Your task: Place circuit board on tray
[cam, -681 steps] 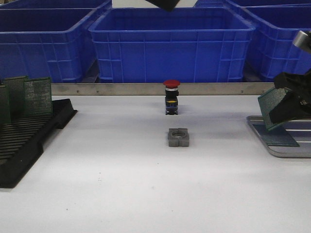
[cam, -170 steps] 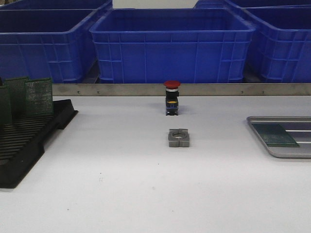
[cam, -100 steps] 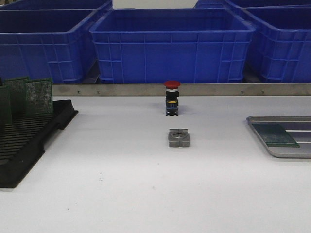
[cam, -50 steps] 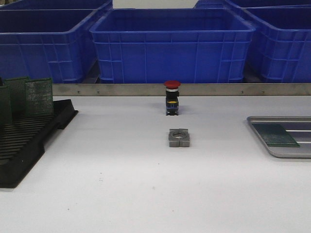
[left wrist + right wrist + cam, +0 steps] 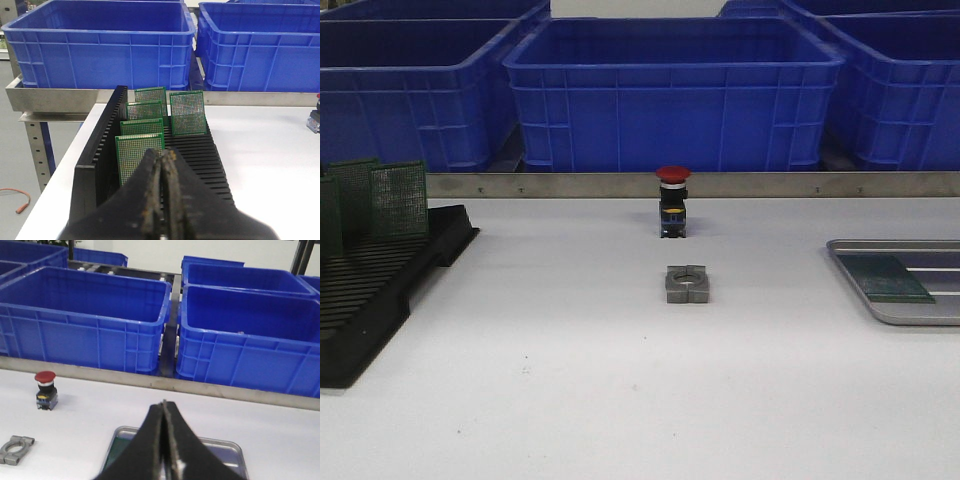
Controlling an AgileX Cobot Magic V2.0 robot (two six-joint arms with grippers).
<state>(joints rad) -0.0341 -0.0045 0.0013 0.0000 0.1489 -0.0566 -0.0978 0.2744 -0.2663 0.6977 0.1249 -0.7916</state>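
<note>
Black fingers of the left gripper (image 5: 164, 195) are pressed together with nothing between them, held above the near end of the black slotted plastic rack (image 5: 102, 155), pointing along it toward the upright green perforated boards (image 5: 187, 113) standing in its slots. Fingers of the right gripper (image 5: 165, 440) are likewise closed and empty, poised over the near side of the flat silver-grey metal tray with raised rim (image 5: 235, 450), which they partly hide. Neither arm appears in the front view. There, the green rectangular circuit board (image 5: 885, 277) lies flat inside the tray (image 5: 910, 315), at the tray's left part, on the white worktop (image 5: 620, 390) at far right. Centre of the worktop: a red-capped push-button switch (image 5: 672, 200) and, nearer the camera, a grey metal clamp block (image 5: 687, 283), apart from each other. Blue plastic bins (image 5: 670, 90) line the back. Compared with several seconds ago, the right gripper no longer holds the board tilted over the tray; since then the front view is unchanged.
</note>
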